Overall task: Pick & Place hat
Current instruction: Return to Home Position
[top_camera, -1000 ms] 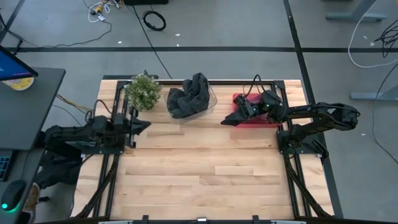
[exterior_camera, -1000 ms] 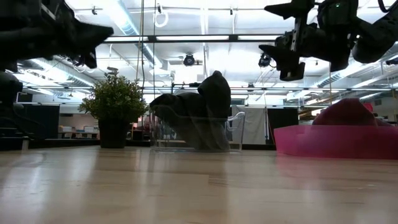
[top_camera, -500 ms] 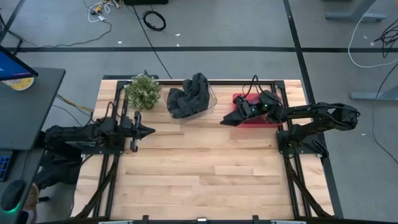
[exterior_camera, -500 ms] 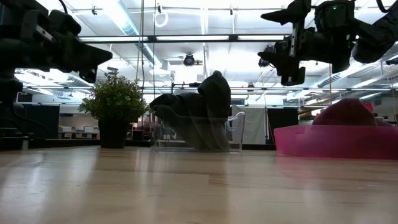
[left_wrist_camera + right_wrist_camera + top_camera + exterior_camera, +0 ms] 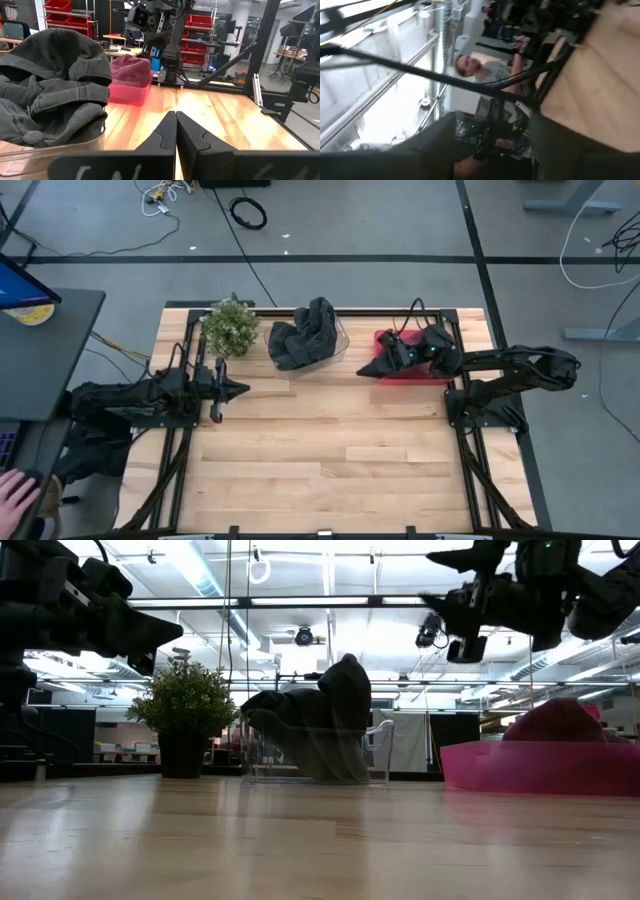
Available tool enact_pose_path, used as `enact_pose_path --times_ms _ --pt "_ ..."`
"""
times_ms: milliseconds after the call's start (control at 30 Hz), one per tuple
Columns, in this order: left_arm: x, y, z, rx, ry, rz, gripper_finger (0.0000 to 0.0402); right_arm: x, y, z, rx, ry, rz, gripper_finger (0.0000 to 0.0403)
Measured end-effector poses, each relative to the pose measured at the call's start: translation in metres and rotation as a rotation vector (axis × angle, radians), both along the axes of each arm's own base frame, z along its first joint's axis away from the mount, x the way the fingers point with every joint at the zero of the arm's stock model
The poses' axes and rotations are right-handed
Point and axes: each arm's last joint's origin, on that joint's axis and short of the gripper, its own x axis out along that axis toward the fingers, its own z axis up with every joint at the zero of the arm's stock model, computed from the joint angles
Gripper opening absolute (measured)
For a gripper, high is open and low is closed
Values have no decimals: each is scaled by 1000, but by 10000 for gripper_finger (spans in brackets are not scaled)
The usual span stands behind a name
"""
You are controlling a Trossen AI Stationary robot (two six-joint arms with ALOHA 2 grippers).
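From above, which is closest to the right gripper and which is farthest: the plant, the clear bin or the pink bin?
1. Pink bin: back right of the table, the right gripper is over its edge.
2. Clear bin: back middle.
3. Plant: back left.

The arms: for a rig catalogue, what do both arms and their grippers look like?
Both are dark, nearly black, built of jointed links. The left gripper has two flat black fingers tapering to points. The right gripper is black too; a thin black cable loops over that arm's wrist.
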Motion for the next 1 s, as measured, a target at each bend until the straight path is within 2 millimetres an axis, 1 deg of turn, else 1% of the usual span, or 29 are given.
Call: enact_pose_path --times_ms 67,200,233,267,300,400,500,567,733,867,1000 --pt "0 0 0 1 -6 4 3 -3 1 4 -22 -26 22 204" --pt "0 0 1 1 -13 3 3 -10 3 14 -86 -80 51 60" --pt "0 0 1 1 -13 3 3 -12 3 18 -104 -100 50 31" --pt "0 0 1 0 -13 3 3 -15 5 22 -119 -120 50 16" --pt "0 0 1 0 -14 2 3 -18 6 26 -129 -139 48 15" --pt "0 0 2 0 -18 2 3 -27 14 37 -150 -177 47 27" --pt "0 0 2 0 -19 1 3 -35 28 44 -201 -184 44 16" --pt "0 0 2 0 -20 0 3 -41 37 45 -237 -162 22 5" --pt "0 0 2 0 -21 -1 3 -61 56 47 -331 -119 -45 10" --pt "0 0 2 0 -21 -1 3 -78 66 50 -387 -111 -86 3" --pt "0 0 2 0 -21 -2 3 -91 75 50 -437 -111 -113 6"
